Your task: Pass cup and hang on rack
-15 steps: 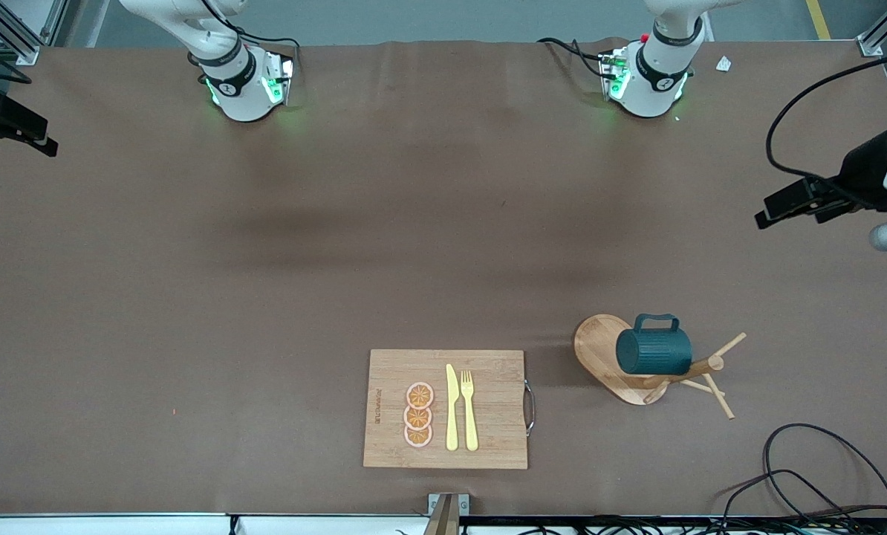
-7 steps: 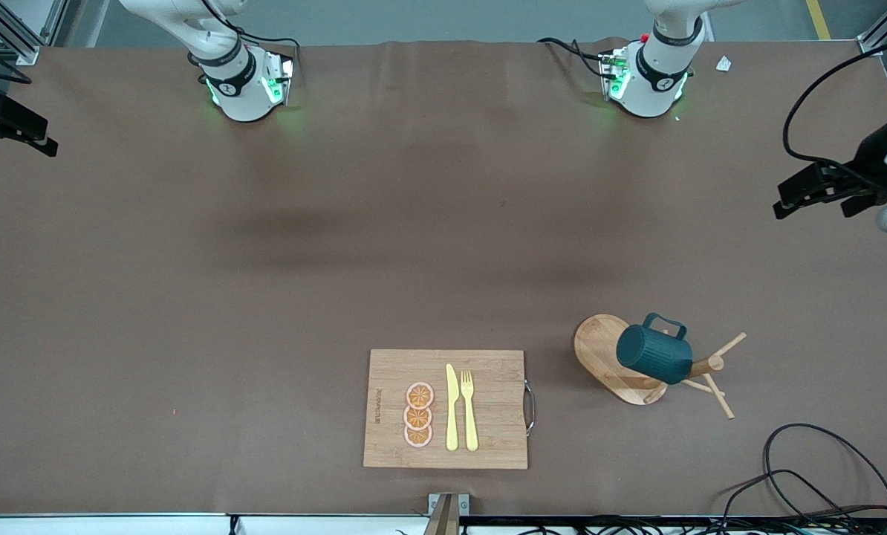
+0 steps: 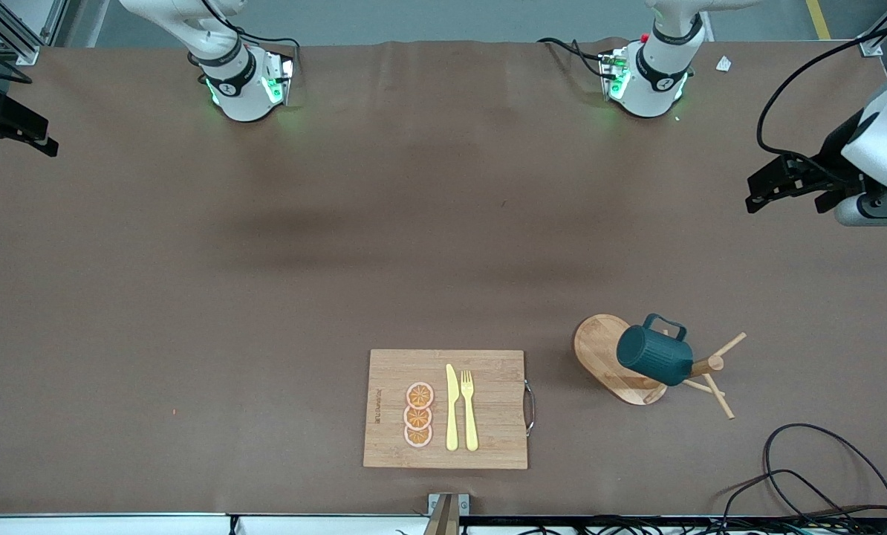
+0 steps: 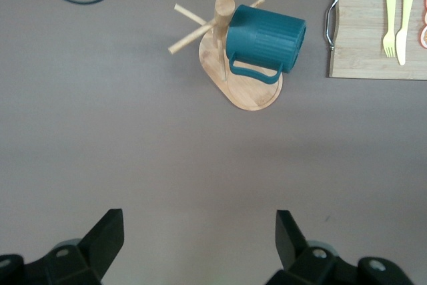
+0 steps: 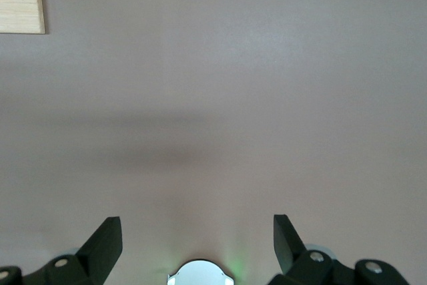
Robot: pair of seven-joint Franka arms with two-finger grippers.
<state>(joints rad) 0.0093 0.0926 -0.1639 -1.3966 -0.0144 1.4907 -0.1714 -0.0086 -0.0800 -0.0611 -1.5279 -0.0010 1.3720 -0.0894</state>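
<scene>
Teal and ribbed, the cup (image 3: 654, 357) hung on the rack (image 3: 622, 360), its loop handle threaded over one of the thin dowel pegs near the top of the central post, its body tilted on its side above the oval wooden base. No tool touched it. The rack stood on the brown counter (image 3: 265, 297) toward the left arm's end, just beside a bamboo cutting board (image 3: 445, 409) that carried three orange slices (image 3: 418, 414), a yellow knife (image 3: 452, 407) and a yellow fork (image 3: 469, 409); the board lay a little nearer the front camera than the rack. The left tool (image 4: 199, 241) hovered high over bare counter at the left arm's end, well apart from the rack, its two fingers spread wide with nothing between them; the left wrist view looked down on the hung cup and rack. The right tool (image 5: 197, 238) hung over bare counter at the right arm's end, likewise wide open and empty, that arm waiting. A loose black cable (image 3: 822, 475) coiled on the counter near the rack. Judged from how things lay, the passing and hanging were done, and the step in hand looked like the left arm's retreat after release. What remained called only for both arms to be clear of the rack, so that the tilted cup would not be knocked off its peg.
</scene>
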